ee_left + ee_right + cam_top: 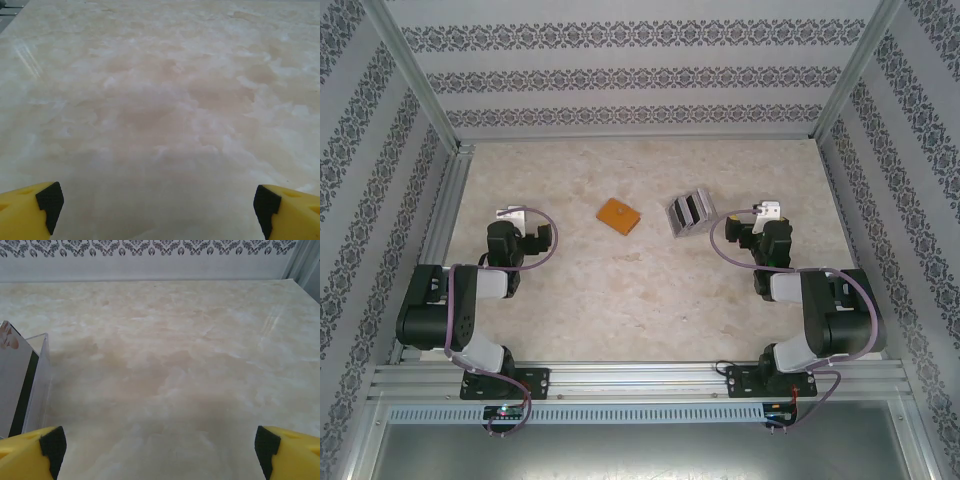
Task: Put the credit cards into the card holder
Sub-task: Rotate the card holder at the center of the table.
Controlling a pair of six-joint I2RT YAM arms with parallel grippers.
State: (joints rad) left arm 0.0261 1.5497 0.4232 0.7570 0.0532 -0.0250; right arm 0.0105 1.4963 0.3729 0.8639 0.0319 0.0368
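Note:
The card holder [619,215], a small orange-tan square wallet, lies flat on the marble table a little left of centre. To its right stands a silver-grey block with dark stripes [691,211]. At the left edge of the right wrist view this block looks like a clear stand [22,385] with flat grey sheets in it. I cannot tell whether those sheets are the credit cards. My left gripper [510,214] [159,205] is open over bare table, left of the wallet. Just right of the stand, my right gripper [768,209] [159,445] is open with nothing between its fingers.
Patterned walls and aluminium posts [840,95] enclose the table on three sides. The marble top [640,290] between the two arms holds only the wallet and the stand. A metal rail [640,378] carries both arm bases along the near edge.

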